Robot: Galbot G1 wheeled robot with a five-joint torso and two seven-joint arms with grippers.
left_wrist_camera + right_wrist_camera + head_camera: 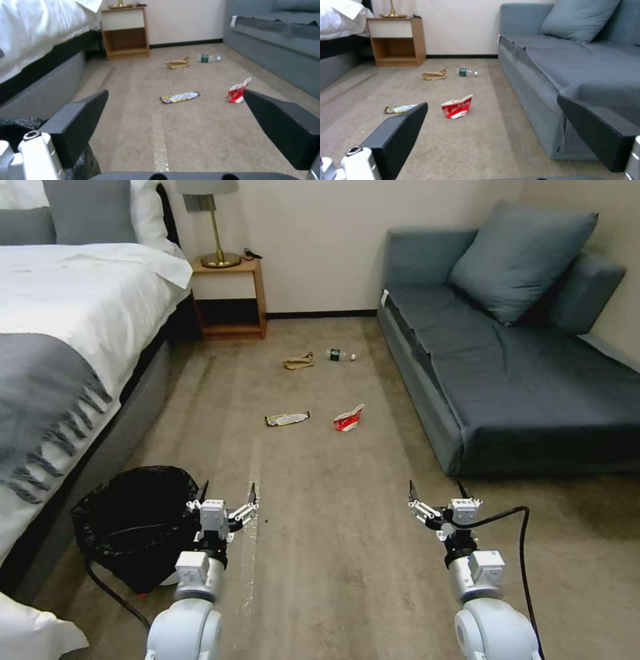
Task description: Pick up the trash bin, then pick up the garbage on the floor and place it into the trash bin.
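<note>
The trash bin (133, 527) looks light and stiff under its slippery, crinkly black liner, so the rim nearest the left gripper (227, 495) seems the best hold. It is round and low, white with a bit of red at the base, standing on the floor (333, 553) beside the bed (60, 347). The left gripper hovers just beside it, jaws apart; the right gripper (437, 492) is also spread. 4 pieces of garbage (349, 419) lie well ahead.

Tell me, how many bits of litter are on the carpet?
4: a wrapper and red carton nearer the robot, crumpled paper and a bottle farther off near the nightstand. More could hide under the bed.
</note>
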